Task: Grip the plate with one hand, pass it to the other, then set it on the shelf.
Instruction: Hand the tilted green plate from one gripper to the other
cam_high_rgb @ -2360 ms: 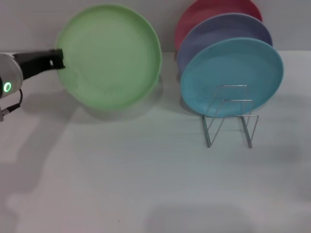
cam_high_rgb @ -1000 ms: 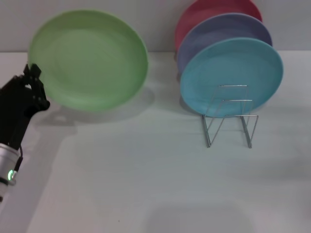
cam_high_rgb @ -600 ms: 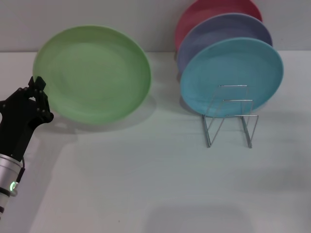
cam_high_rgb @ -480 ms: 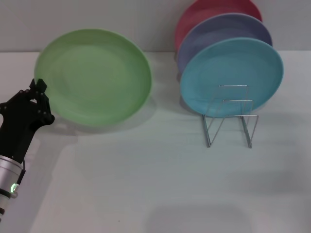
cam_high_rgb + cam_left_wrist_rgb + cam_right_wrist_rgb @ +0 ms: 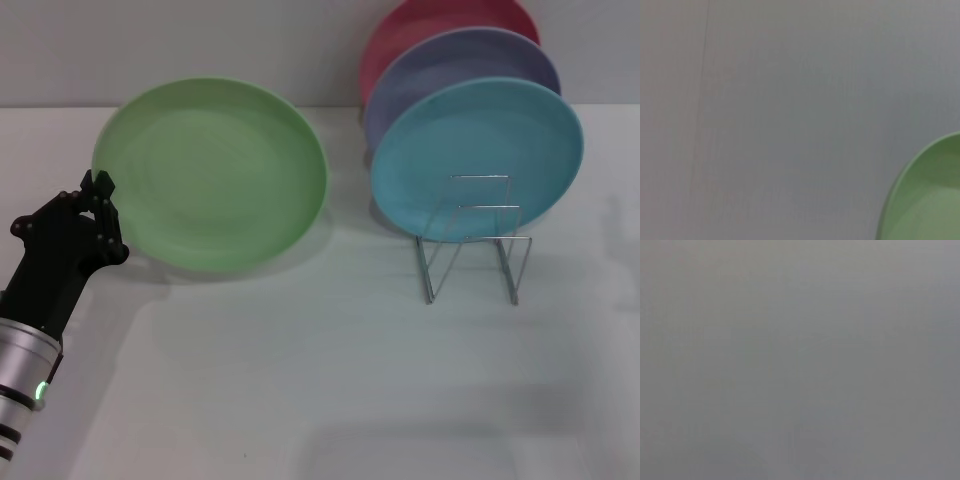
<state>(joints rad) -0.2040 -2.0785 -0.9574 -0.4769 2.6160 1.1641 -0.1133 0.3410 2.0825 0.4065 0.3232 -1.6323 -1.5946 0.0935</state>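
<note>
At far left, the left gripper (image 5: 98, 190) is clamped on the rim of the plate (image 5: 215, 172), held tilted above the table (image 5: 300, 380). Handover and racking on the shelf (image 5: 472, 240) remain; right gripper apparently out of view.

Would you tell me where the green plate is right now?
In the head view the green plate is on the left, held at its edge by the left gripper, apart from the blue plate in the rack.
</note>
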